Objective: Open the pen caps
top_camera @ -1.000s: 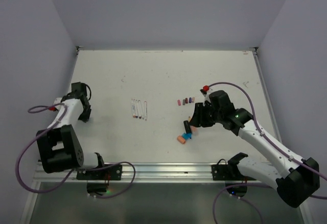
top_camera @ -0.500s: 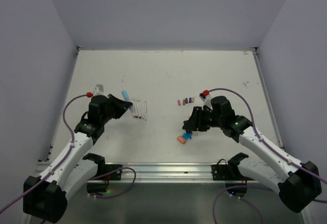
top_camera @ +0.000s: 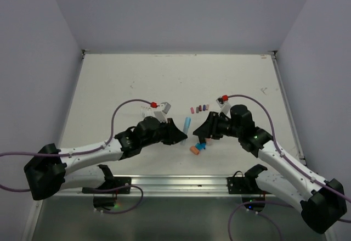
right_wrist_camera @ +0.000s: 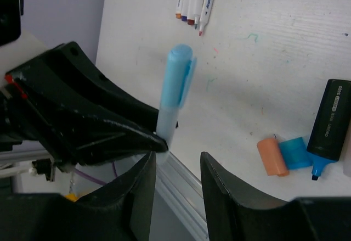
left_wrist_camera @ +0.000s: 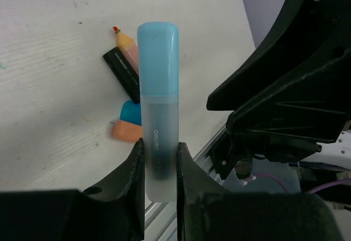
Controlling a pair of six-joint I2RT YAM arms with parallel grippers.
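white table (top_camera: pixel 109 87), perhaps ink-smudged, inside pale lilac walls (top_camera: pixel 181 10).

My left gripper (left_wrist_camera: pixel 159 150) is blk. Frosted pale-blue marker (left_wrist_camera: pixel 158 142), sky-blue cap (left_wrist_camera: pixel 158 60). At 10 o'clock: blk marker (left_wrist_camera: pixel 122 75), teal cap (left_wrist_camera: pixel 130 112), orange cap (left_wrist_camera: pixel 126 132).
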